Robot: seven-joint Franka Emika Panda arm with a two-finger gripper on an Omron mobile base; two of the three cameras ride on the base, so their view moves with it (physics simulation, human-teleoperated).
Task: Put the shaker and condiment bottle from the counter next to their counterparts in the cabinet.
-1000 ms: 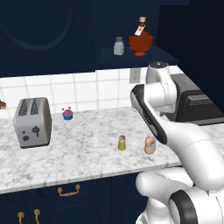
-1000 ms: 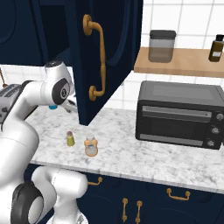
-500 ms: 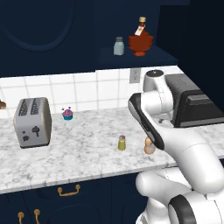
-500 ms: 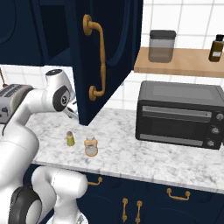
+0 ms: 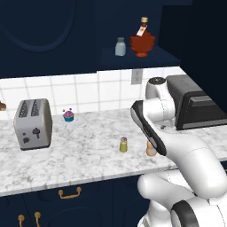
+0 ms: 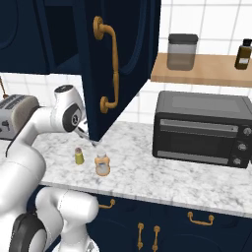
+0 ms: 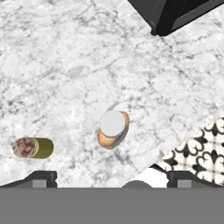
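The hand [image 7: 111, 175] hangs above the marble counter [image 5: 80, 159] with its fingers spread wide, and it holds nothing. Right under it stands the peach condiment bottle [image 7: 113, 130], upright, with its pale cap toward the camera. The yellow-green shaker [image 7: 36, 148] stands near the bottle, apart from it. Both are to the left of the black toaster oven [image 6: 199, 128]. Up in the navy cabinet [image 5: 133, 57], the grey-blue shaker [image 5: 120, 46] and the red leaf-shaped bottle [image 5: 142, 41] stand side by side.

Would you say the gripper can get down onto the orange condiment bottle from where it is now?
Probably yes. In the hand view the condiment bottle stands almost straight below the open gripper, with bare counter around it. The shaker stands well apart to one side.
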